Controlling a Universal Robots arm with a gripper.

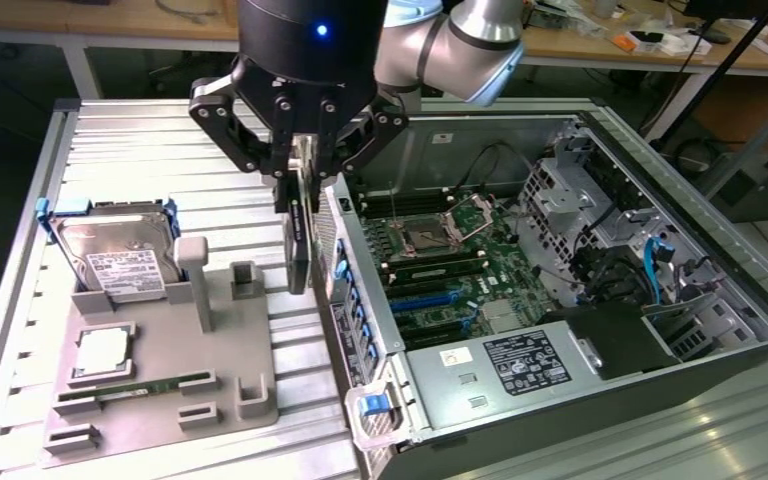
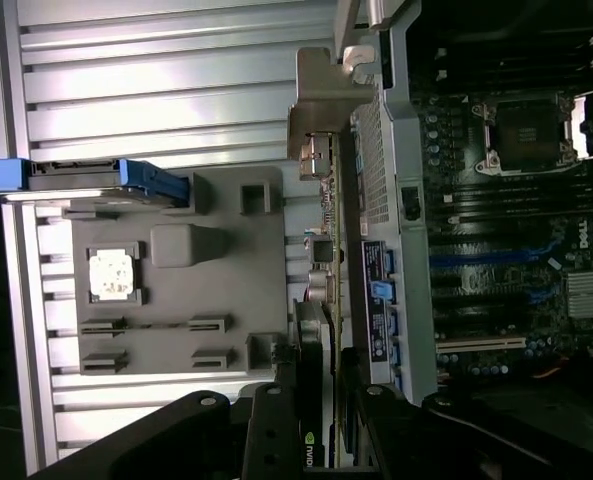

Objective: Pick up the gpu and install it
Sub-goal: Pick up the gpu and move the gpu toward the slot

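Note:
My gripper (image 1: 303, 188) is shut on the gpu (image 1: 300, 250), which hangs edge-on and upright below the fingers. The card is in the air over the gap between the grey holder tray (image 1: 157, 400) and the open computer case's near wall (image 1: 357, 310). In the wrist view the gpu (image 2: 323, 210) runs away from the gripper (image 2: 318, 405), with its silver bracket (image 2: 321, 100) at the far end. It lies alongside the case wall, outside the case. The motherboard (image 1: 451, 255) with its blue expansion slots (image 1: 431, 300) lies inside the case.
On the grey tray stand a silver hard drive (image 1: 117, 258) in a blue-tabbed holder, a processor (image 1: 101, 352) and a narrow green memory stick (image 1: 131, 388). A power supply (image 1: 518, 365) sits at the case's near end, and drive cages and cables (image 1: 624, 260) at the exterior view's right.

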